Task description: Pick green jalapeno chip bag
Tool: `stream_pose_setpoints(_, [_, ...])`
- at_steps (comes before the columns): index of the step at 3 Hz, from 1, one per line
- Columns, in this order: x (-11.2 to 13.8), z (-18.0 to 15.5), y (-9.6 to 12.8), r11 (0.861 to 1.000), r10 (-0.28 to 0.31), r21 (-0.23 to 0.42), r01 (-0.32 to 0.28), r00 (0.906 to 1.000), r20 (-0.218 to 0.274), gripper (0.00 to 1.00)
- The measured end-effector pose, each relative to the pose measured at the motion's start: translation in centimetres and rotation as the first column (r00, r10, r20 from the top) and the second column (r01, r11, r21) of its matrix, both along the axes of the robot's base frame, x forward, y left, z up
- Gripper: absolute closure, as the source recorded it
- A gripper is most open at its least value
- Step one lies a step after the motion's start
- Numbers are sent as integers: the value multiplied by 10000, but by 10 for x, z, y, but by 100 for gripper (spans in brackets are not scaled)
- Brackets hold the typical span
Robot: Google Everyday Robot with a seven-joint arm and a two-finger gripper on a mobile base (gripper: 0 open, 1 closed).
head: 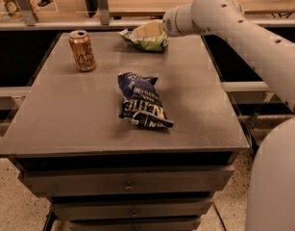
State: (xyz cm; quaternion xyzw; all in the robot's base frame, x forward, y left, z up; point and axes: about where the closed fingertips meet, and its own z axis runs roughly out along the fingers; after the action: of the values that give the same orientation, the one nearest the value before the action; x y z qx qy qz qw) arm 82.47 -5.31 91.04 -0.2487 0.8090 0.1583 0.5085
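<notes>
The green jalapeno chip bag (146, 43) is a small light-green wrinkly bag lying at the far edge of the grey table (79, 109), right of centre. My gripper (148, 31) reaches in from the right on the white arm (243, 37). It sits directly over the bag's top and right part and hides some of it. I cannot tell whether it touches the bag.
A larger dark blue chip bag (142, 101) with white lettering lies in the middle of the table. A golden soda can (82, 50) stands upright at the far left. A rail and a wooden counter (137, 1) run behind the table. Drawers (125, 184) sit below the tabletop.
</notes>
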Motion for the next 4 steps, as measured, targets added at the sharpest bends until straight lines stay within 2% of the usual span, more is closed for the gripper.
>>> stream_pose_setpoints(2, [27,-27,3,9941,1059,200,-1063,9941,222,0])
stream_pose_setpoints(4, [48,-41,11,9806,1934,268,-1941,9808,251,0])
